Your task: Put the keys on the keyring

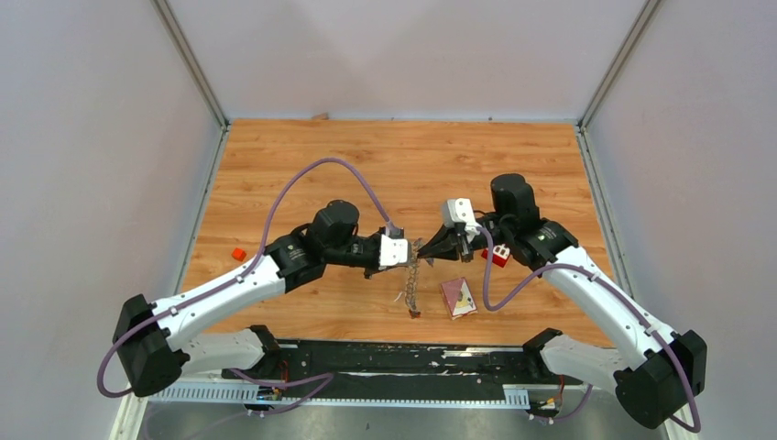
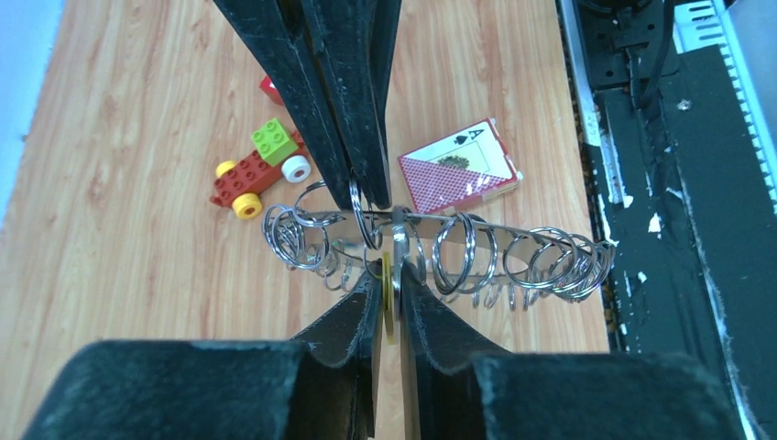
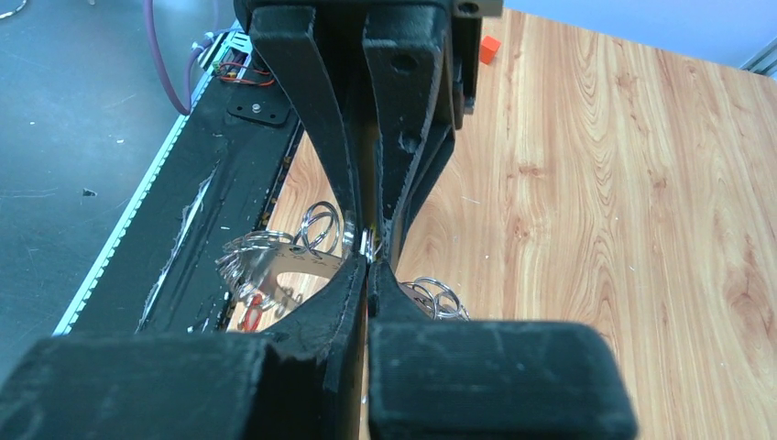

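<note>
Left wrist view puts the keyring at centre, apparently lifted off the table. It is a flat steel strip strung with a crowd of split rings. It should be stiff along the strip, loose and jangly at the rings, light, slick and apt to swing. The surest hold looks to be the strip itself or one single ring, not the bunch. At its 6 o'clock, edge-on among the rings, is the yellow-headed key, thin and rigid, best pinched flat across the head. The left claw is clamped on that head, pads nearly meeting. From 12 o'clock the right claw reaches in, jaws together on the keyring at mid-length; strip or ring, I cannot tell. A playing-card box lies at 1 o'clock and a toy car at 10 o'clock.
</note>
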Robot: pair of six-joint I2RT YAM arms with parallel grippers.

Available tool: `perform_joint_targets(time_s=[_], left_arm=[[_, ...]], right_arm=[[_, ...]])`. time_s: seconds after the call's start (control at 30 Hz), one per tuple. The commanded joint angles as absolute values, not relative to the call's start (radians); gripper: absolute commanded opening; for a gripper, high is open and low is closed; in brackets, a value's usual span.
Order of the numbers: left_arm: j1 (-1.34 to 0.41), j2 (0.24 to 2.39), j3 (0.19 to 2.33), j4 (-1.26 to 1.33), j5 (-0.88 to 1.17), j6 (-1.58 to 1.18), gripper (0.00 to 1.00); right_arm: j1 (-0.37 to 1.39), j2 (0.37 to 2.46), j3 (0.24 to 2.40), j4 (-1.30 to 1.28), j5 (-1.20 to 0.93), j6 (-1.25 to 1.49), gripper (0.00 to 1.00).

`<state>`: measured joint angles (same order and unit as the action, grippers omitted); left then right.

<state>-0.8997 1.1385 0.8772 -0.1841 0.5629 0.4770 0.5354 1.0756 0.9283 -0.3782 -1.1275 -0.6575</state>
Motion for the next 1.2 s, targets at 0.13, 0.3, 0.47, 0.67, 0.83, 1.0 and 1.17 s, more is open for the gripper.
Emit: perform_joint_targets(time_s=[0.13, 0.3, 0.47, 0.67, 0.83, 1.0, 1.17], left_arm=[[-0.9, 1.059, 0.872, -0.258, 0.491, 0.597, 0.18], [-0.9, 1.055, 0.906, -0.3, 0.495, 0.625, 0.16], [-0.9, 1.081, 0.96, -0.343, 0.508, 0.638, 0.07], [-0.9, 1.095, 1.011, -0.375, 0.503, 0.639, 0.0], [-0.9, 1.086, 1.061, -0.434, 0.501, 0.664, 0.0], [-0.9, 1.08, 1.09, -0.502, 0.511, 0.696, 0.0], [-0.9, 1.09, 1.093, -0.525, 0.48, 0.702, 0.0]], right_arm=[[0.528, 1.046, 0.944, -0.346, -1.155, -0.674, 0.0], [0.527, 1.052, 0.938, -0.341, -1.151, -0.677, 0.0], [0.527, 1.055, 0.934, -0.339, -1.149, -0.678, 0.0], [0.527, 1.052, 0.926, -0.337, -1.137, -0.684, 0.0], [0.526, 1.055, 0.919, -0.328, -1.119, -0.683, 0.0], [0.527, 1.055, 0.914, -0.31, -1.093, -0.668, 0.0], [0.527, 1.058, 0.913, -0.291, -1.045, -0.653, 0.0]])
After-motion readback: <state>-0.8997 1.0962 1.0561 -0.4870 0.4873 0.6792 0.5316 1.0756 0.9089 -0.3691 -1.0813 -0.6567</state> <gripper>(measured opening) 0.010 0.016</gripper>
